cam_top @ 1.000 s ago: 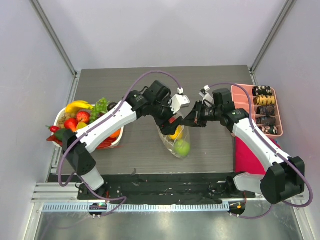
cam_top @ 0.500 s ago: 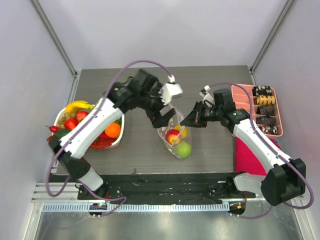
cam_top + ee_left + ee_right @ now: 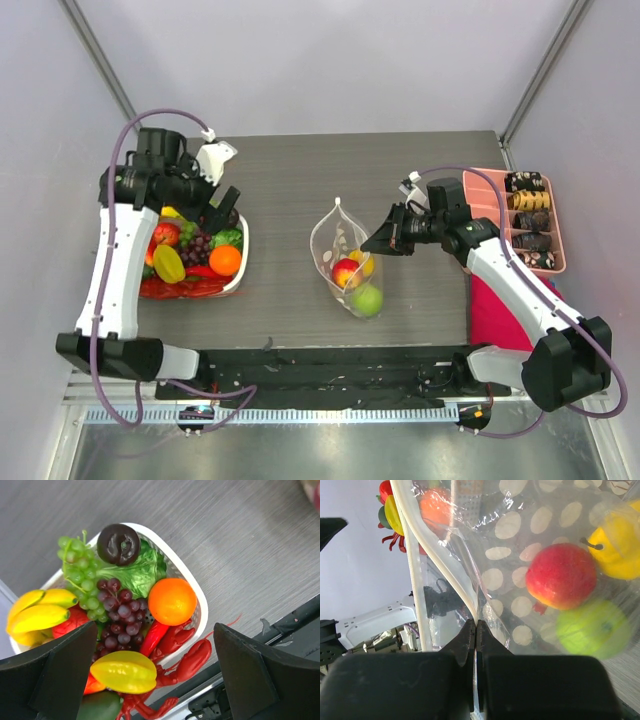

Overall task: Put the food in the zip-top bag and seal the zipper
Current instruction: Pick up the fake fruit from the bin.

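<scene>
- Top external: zip-top bag (image 3: pixel 343 250) sits mid-table between the arms. It is clear plastic with white dots, its mouth end lifted.
- Inside it: red fruit (image 3: pixel 345 272), yellow fruit (image 3: pixel 365 263) and green apple (image 3: pixel 367 299), packed together at the near end.
- Right gripper (image 3: pixel 384 240): jaws pressed together, pinching the bag's mouth edge.
- Right wrist: zipper (image 3: pixel 418 580) shows as a pale strip running up from the fingertips; its end tab can't be made out. The green apple is blurred and the bag is cut off by the frame.
- Left gripper (image 3: pixel 222 205): jaws spread wide, holding nothing, above the white basket (image 3: pixel 243 258) of remaining food at the table's left.
- Left wrist: the left finger hides part of the basket; the orange (image 3: pixel 172 601) is in plain view.
</scene>
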Controlling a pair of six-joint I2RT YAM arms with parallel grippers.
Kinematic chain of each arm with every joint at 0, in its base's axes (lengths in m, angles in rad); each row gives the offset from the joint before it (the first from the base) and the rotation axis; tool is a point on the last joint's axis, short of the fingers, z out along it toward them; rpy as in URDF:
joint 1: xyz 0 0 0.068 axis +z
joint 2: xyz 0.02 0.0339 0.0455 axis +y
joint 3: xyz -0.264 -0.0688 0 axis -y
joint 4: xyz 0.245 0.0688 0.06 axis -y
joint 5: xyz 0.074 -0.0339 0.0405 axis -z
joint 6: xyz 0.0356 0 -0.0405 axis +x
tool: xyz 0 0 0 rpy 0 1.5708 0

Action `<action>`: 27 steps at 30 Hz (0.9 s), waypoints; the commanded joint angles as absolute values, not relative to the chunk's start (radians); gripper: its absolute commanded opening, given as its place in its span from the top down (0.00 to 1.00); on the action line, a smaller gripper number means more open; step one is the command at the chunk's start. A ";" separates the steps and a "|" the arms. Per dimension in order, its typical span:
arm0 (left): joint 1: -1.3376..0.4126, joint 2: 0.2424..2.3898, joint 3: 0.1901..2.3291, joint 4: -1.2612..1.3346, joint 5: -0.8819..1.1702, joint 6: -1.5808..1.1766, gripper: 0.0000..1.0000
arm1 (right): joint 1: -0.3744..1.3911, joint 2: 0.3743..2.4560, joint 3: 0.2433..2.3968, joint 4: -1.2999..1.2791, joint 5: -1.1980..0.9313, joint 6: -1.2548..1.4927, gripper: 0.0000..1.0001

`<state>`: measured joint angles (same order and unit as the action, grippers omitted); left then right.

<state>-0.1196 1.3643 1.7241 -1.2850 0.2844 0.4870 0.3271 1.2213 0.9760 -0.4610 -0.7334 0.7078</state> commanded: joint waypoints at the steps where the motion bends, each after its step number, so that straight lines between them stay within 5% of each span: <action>1: -0.118 1.465 1.692 -1.197 0.213 0.411 0.01 | 0.324 1.197 0.982 -0.420 -0.733 0.710 0.99; 12: -0.132 1.770 1.775 -1.140 0.081 0.328 0.06 | 0.322 1.200 0.992 -0.431 -0.727 0.703 0.99; 27: -0.140 1.851 1.700 -1.055 0.044 0.367 0.05 | 0.324 1.201 0.988 -0.433 -0.727 0.701 0.99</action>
<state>-0.1307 1.8378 1.7138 -1.1030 0.0471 0.3511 0.3252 1.2213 0.9756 -0.4568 -0.7303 0.7090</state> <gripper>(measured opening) 0.944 0.024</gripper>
